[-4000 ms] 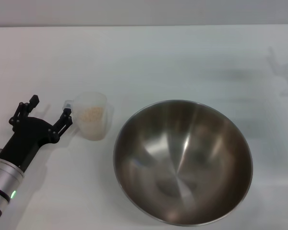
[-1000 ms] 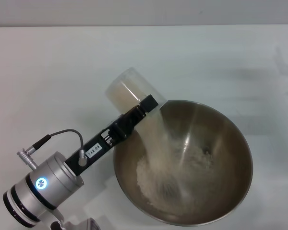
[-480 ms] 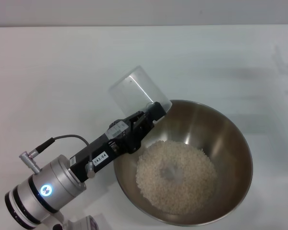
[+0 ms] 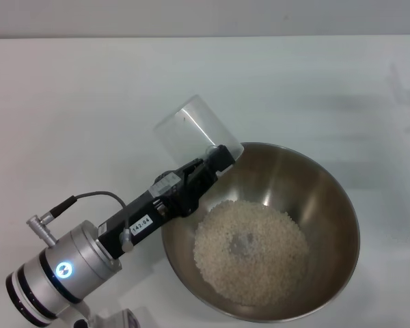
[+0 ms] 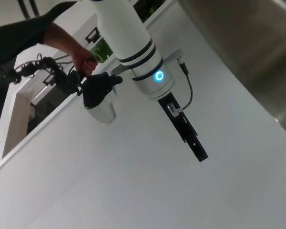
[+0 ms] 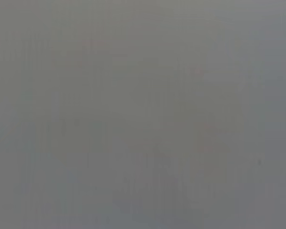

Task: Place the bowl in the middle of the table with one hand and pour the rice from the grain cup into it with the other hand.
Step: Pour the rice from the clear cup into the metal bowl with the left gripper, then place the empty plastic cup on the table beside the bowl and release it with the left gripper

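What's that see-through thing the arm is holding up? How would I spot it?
Start at the big steel bowl on the white table, with rice heaped inside. At the bowl's upper-left rim, the left end effector holds the grain cup tipped over. It is the only translucent plastic item, and looks empty.

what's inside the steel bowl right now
A loose heap of rice covers the floor of the bowl; only a small patch of the bottom shows through in the middle. The left tool holds the empty-looking grain cup tipped at its rim.
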Controlling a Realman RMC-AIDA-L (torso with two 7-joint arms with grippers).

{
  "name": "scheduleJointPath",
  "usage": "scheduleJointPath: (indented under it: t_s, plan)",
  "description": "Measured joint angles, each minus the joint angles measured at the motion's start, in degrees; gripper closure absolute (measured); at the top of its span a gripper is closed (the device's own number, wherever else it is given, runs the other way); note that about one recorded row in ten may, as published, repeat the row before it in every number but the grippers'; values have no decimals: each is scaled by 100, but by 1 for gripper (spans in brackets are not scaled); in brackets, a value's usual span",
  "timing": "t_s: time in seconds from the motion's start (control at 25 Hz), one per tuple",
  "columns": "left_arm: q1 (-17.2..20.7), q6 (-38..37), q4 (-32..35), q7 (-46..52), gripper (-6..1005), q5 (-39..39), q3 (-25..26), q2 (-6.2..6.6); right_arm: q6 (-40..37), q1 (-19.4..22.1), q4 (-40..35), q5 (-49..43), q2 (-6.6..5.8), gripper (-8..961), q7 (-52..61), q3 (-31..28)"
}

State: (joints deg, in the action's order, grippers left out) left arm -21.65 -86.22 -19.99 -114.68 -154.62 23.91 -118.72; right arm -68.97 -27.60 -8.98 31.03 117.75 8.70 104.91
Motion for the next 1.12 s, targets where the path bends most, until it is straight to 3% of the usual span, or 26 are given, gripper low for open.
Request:
scheduleJointPath:
  t_s: [0.08,0.24,0.28,0.6,0.64,0.68,0.72,0.8,0.84,1.12]
  plan:
    - [12,-3,-21,219,941,12,8,-3,14,-15,5,0,0,176,0,0]
    - [135,-44,-124,1939,939,40,233,-32,29,-39,9,0,0,176,0,0]
    - [135,-44,-124,1939,939,40,233,-32,29,-39,9,0,0,176,0,0]
    - [532,49,-516,5931,935,247,1297,-42,30,-49,-21,-5,18,176,0,0]
    - [541,202,-527,6877,934,629,1387,-43,13,-46,-26,-18,32,176,0,0]
    - [541,202,-527,6877,934,629,1387,-43,13,-46,-26,-18,32,176,0,0]
    - [517,437,-511,7702,933,1057,1404,-43,6,-36,-33,-33,42,176,0,0]
    - [493,603,-494,8096,933,1252,1405,-41,2,-32,-41,-43,46,176,0,0]
    - [445,983,-465,8761,932,1590,1409,-38,-7,-24,-49,-46,54,176,0,0]
    - [273,2053,-338,10130,929,2212,1416,-36,-106,5,-60,-47,66,176,34,5]
